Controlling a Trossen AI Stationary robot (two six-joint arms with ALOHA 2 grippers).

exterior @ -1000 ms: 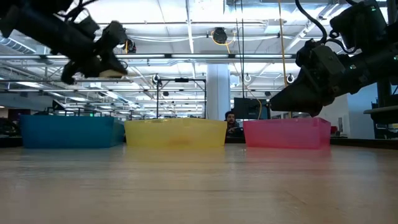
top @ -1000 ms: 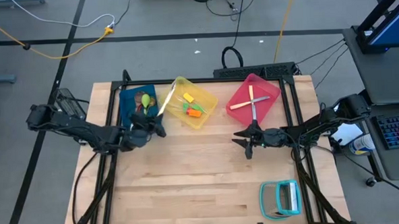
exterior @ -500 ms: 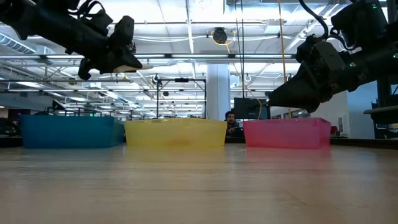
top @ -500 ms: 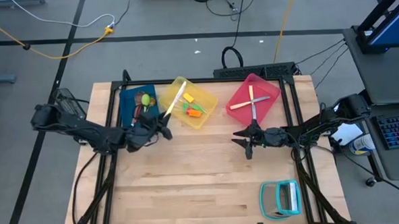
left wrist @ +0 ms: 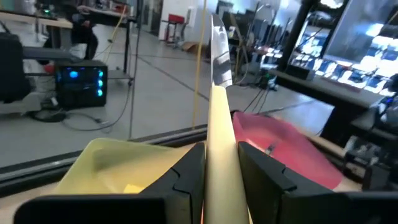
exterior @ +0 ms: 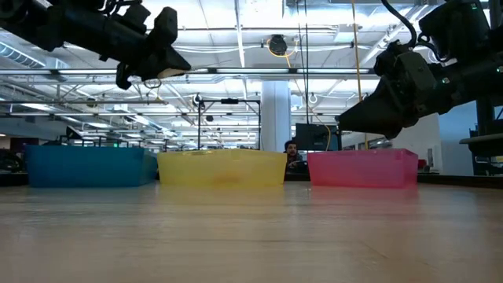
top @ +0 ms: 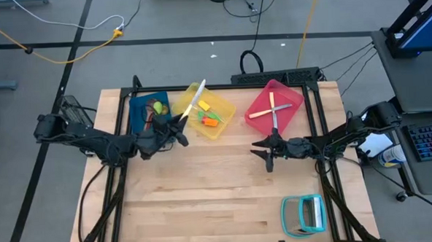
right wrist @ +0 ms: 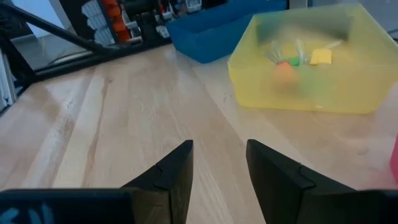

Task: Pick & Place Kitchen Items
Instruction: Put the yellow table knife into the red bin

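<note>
My left gripper (top: 178, 126) is shut on a cream-handled knife (top: 193, 100) above the near left corner of the yellow bin (top: 227, 119). The knife's silver blade (left wrist: 219, 56) reaches out over that bin. Small orange, yellow and green spatulas (top: 210, 115) lie in the yellow bin. Cream-handled knives (top: 272, 110) lie crossed in the pink bin (top: 291, 94), and spoons (top: 155, 109) lie in the blue bin (top: 137, 110). My right gripper (right wrist: 219, 152) hangs open over bare table, just in front of the pink bin, with nothing between its fingers. My left gripper pinches the knife's cream handle (left wrist: 219, 162) between its two fingers. The fingers come level from the table's left, and the knife runs along them and sticks out ahead. It is lifted clear, its blade pointing toward the far right over the yellow bin.
A teal-framed rack (top: 304, 213) lies near the table's front right corner. The three bins stand in a row along the far edge. Bare wooden table (top: 204, 194) spreads between the bins and the near edge.
My left gripper has moved toward the table's right and far edge, risen a little and rolled. The knife has gone with it and now reaches farther over the yellow bin. My right gripper has kept still.
</note>
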